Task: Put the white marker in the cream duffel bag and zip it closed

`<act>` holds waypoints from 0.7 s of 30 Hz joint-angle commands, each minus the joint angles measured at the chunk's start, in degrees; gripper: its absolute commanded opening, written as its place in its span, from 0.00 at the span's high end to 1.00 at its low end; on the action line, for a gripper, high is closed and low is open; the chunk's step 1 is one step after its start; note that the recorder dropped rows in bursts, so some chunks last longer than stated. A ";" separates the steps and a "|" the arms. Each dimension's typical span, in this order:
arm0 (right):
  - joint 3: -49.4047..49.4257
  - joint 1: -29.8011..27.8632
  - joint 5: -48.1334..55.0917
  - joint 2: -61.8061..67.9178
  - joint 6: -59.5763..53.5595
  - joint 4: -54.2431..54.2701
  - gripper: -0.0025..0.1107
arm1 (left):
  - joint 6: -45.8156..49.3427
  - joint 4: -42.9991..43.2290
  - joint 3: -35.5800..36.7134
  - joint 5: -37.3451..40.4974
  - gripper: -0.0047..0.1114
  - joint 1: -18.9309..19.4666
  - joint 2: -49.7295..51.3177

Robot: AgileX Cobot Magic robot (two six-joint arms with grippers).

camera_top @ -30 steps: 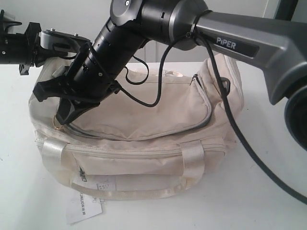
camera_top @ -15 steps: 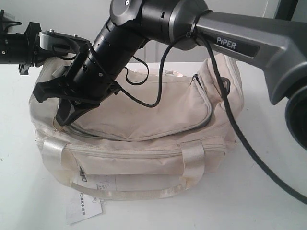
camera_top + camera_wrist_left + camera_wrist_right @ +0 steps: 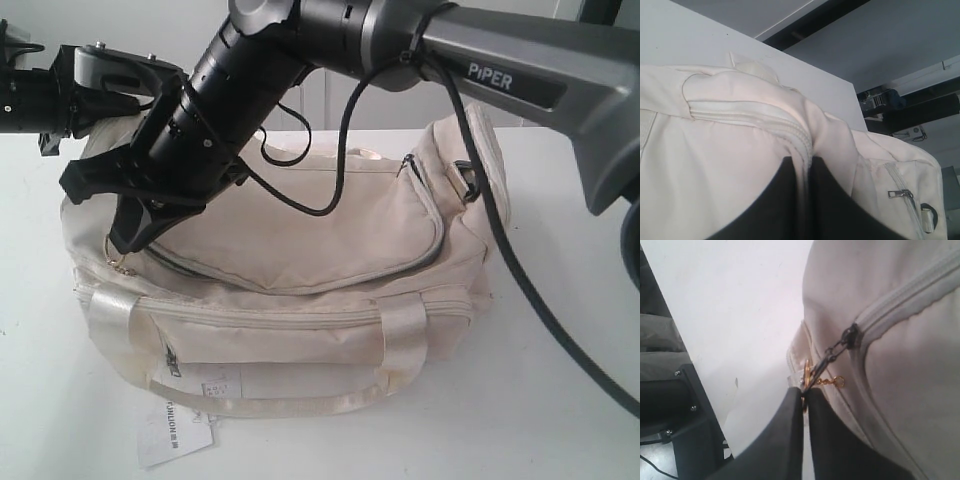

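Note:
The cream duffel bag [image 3: 300, 250] lies on the white table with its grey top zipper [image 3: 300, 285] drawn along the flap. My right gripper [image 3: 125, 245] reaches across to the bag's left end and is shut on the dark zipper pull [image 3: 829, 356], which carries a small gold charm [image 3: 832, 381]. In its wrist view the right gripper [image 3: 802, 392] pinches the pull at the fingertips. My left gripper [image 3: 802, 162] is shut on a ridge of the bag's fabric along a seam [image 3: 765, 117], behind the right arm at the bag's far left corner [image 3: 120, 120]. The white marker is out of view.
A white paper tag [image 3: 175, 435] hangs off the bag's front toward the table's near edge. Shiny cream handles [image 3: 405, 335] lie on the front side. A side pocket zipper [image 3: 900, 194] and a black strap ring [image 3: 465, 170] sit at the right end. The right arm's cable [image 3: 520, 290] trails over the bag.
The right arm has lifted and shifted slightly left with the zipper pull, tugging the bag's left end. The left gripper has stayed about where it was with the pinched fabric.

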 commanded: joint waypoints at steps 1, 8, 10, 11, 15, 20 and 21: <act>0.09 0.84 2.86 -0.94 -0.92 1.07 0.98 | -0.17 -3.90 -0.39 -1.26 0.96 0.28 -0.12; 0.09 1.00 2.86 -1.18 -0.36 -0.76 0.98 | 0.00 -3.90 -0.39 -1.26 0.96 0.28 -0.12; 0.09 1.08 2.86 -1.45 -0.21 -2.57 0.98 | -0.02 -3.90 -0.39 -1.26 0.96 0.40 -0.12; 0.09 1.08 2.86 -1.46 -0.21 -2.60 0.98 | -0.02 -3.90 -0.39 -1.26 0.96 0.73 -0.12; 0.09 1.21 2.86 -1.94 -0.21 -2.57 0.98 | -0.02 -3.90 -0.39 -0.63 0.96 1.76 -0.12; 0.65 1.61 2.86 -1.94 0.20 -4.29 0.98 | -0.02 -3.90 -0.39 0.37 0.96 2.38 -0.12; 1.22 1.75 2.86 -2.07 0.72 -5.04 0.98 | -0.02 -3.90 -0.39 0.37 0.96 2.38 -0.12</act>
